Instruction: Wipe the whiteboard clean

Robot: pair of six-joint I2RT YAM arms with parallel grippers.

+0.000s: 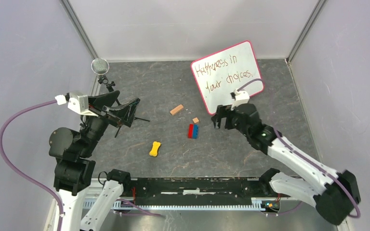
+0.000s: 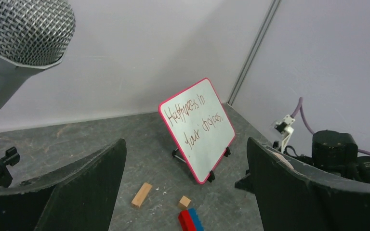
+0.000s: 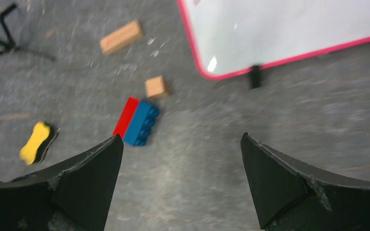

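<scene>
Your right gripper (image 3: pixel 180 139) hangs released and empty, the written whiteboard (image 1: pixel 227 77) just ahead of it; your left gripper (image 2: pixel 185 147), also spread, holds nothing, well apart.

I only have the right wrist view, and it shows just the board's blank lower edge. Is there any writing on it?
Observer: Yes. The whiteboard carries two lines of dark handwriting higher up.
Operator: Where is the left claw?
Observer: The left claw is open and empty, off to the left near a microphone.
Operator: Is the board lying flat?
Observer: No. The left wrist view shows it propped up and leaning back.
</scene>
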